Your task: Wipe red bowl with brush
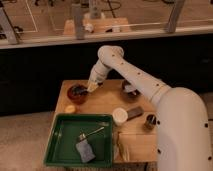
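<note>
Grips the brush (93,87) in the two-finger gripper (94,83), jaws by all appearance clenched on it, just above the rim of the small round dark red-brown bowl (77,93), on the side toward the dark bowl with grey contents (131,89); finds the red-brown bowl near a far corner of the light wooden table (107,100), behind the round yellow-orange lump (70,108) and the green plastic tray (54,145); judges the brush light and probably soft at its working end, likely to bend or twist under a hard push, so best held well back from that end; judges the bowl light, rigid and smooth, apt to slide or tip on bare wood under sideways strokes; favours gentle downward pressure, sweeping round the darker inside and keeping clear of the rim
</note>
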